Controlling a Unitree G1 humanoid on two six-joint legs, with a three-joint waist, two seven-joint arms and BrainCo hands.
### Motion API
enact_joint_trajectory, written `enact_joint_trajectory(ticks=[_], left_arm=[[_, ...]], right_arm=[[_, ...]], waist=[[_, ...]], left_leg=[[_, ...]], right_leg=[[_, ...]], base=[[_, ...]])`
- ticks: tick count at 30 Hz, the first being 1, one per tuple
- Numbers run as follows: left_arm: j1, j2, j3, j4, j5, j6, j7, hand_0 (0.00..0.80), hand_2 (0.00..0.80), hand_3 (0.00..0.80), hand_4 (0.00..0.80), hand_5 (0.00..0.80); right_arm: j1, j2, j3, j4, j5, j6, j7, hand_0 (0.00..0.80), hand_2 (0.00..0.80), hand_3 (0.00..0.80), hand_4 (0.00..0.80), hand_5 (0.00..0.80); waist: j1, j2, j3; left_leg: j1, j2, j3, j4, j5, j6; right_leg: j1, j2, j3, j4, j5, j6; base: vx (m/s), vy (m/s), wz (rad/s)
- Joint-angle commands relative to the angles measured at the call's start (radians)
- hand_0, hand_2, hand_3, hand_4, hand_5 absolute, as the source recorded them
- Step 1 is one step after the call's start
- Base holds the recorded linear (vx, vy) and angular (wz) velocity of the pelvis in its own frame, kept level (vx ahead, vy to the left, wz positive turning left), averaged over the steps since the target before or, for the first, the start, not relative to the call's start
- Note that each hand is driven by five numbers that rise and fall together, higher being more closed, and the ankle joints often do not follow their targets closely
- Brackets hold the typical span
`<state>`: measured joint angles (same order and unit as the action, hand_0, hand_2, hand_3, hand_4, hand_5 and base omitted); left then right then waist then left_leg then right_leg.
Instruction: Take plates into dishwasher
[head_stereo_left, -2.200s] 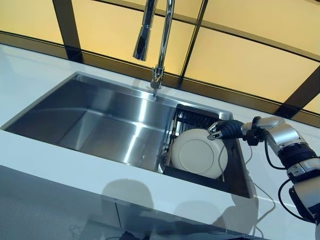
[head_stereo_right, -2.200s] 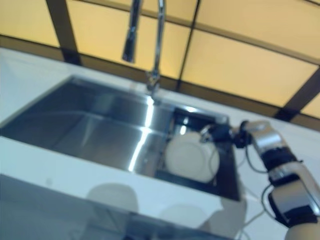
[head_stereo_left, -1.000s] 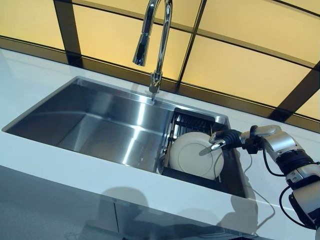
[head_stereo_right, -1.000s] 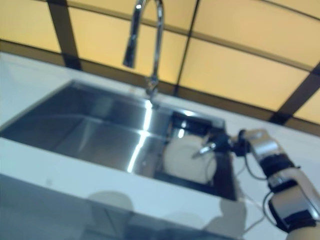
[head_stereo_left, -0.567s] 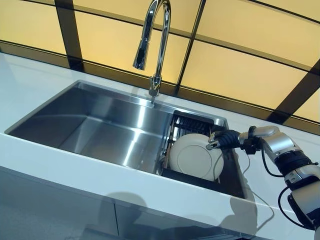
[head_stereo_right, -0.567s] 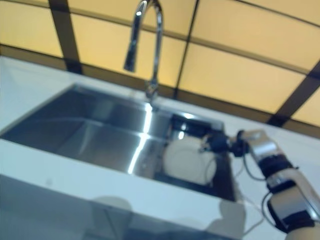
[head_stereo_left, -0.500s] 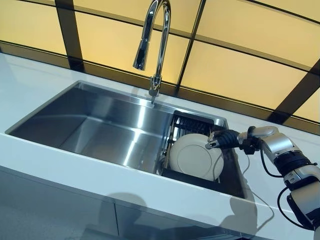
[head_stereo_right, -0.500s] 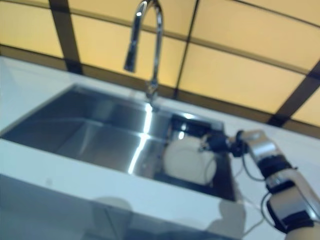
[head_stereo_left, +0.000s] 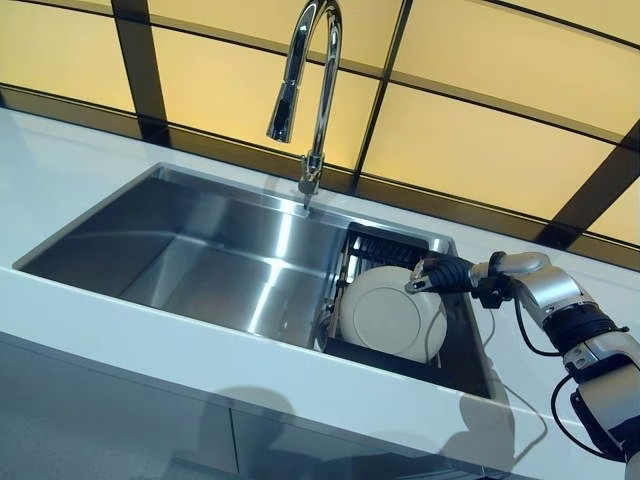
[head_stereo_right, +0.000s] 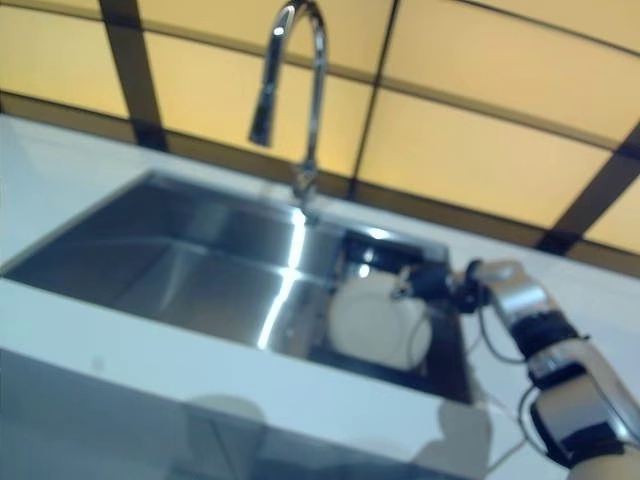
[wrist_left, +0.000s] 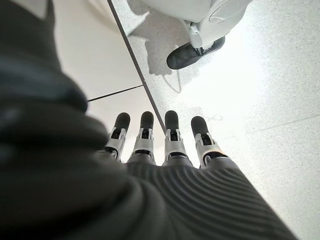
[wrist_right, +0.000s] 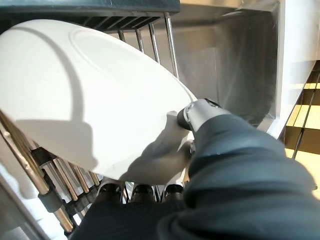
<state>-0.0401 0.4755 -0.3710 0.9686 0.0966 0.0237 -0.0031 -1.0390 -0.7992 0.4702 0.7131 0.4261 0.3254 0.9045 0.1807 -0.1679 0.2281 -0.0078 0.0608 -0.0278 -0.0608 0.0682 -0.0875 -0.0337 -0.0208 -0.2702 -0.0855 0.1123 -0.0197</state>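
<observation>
A cream plate (head_stereo_left: 388, 315) stands on edge in a black wire rack (head_stereo_left: 385, 240) at the right end of the steel sink (head_stereo_left: 200, 240). My right hand (head_stereo_left: 440, 272) reaches in from the right and sits on the plate's upper right rim. In the right wrist view the thumb (wrist_right: 200, 112) lies on one face of the plate (wrist_right: 85, 90) and the fingers (wrist_right: 140, 192) curl behind the rim, pinching it. My left hand (wrist_left: 160, 150) shows only in its own wrist view, hanging over the floor with straight fingers and holding nothing.
A tall chrome faucet (head_stereo_left: 310, 70) rises behind the sink, its spout over the basin's middle. White countertop (head_stereo_left: 60, 160) surrounds the sink, with a front edge below. Yellow panes in dark frames run along the back.
One second ago a finger lay stretched over the plate's face; the right hand has since stayed at the plate's upper right rim. The view has shifted a little.
</observation>
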Motion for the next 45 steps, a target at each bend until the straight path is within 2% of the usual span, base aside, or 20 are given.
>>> enact_joint_trajectory(ticks=[1, 12, 26, 45], left_arm=[[-0.033, -0.011, -0.005, 0.051, 0.025, -0.03, 0.013, 0.0, 0.0, 0.0, 0.0, 0.0], [-0.018, -0.015, 0.008, 0.065, 0.038, -0.032, 0.013, 0.0, 0.0, 0.0, 0.0, 0.0], [0.014, -0.026, 0.023, 0.096, 0.042, -0.043, 0.018, 0.0, 0.0, 0.0, 0.0, 0.0], [0.046, -0.047, 0.028, 0.131, 0.02, -0.053, 0.015, 0.0, 0.0, 0.0, 0.0, 0.0]], right_arm=[[-0.002, -0.016, 0.033, -0.053, 0.055, -0.033, -0.001, 0.8, 0.8, 0.8, 0.8, 0.8], [0.017, -0.051, 0.012, -0.086, 0.088, -0.042, -0.05, 0.8, 0.8, 0.8, 0.8, 0.8], [0.041, -0.111, -0.022, -0.164, 0.137, -0.046, -0.148, 0.8, 0.8, 0.8, 0.8, 0.8], [0.048, -0.175, -0.082, -0.181, 0.223, -0.124, -0.324, 0.8, 0.8, 0.8, 0.8, 0.8]], waist=[[0.005, -0.005, 0.009], [-0.001, -0.015, -0.013], [-0.029, -0.017, -0.056], [-0.051, -0.008, -0.091]], left_leg=[[-0.017, -0.057, 0.031, -0.026, -0.029, 0.065], [0.0, -0.053, 0.034, -0.026, -0.035, 0.063], [0.02, -0.055, 0.051, -0.026, -0.043, 0.063], [0.046, -0.064, 0.07, -0.026, -0.058, 0.071]], right_leg=[[0.066, -0.008, -0.007, -0.002, -0.04, 0.09], [0.086, -0.007, -0.011, -0.002, -0.047, 0.09], [0.094, -0.005, 0.011, -0.002, -0.049, 0.095], [0.106, -0.011, 0.033, -0.002, -0.049, 0.102]], base=[[0.0, 0.0, 0.0], [0.0, 0.0, 0.0], [0.002, 0.002, -0.01], [0.006, 0.017, -0.03]])
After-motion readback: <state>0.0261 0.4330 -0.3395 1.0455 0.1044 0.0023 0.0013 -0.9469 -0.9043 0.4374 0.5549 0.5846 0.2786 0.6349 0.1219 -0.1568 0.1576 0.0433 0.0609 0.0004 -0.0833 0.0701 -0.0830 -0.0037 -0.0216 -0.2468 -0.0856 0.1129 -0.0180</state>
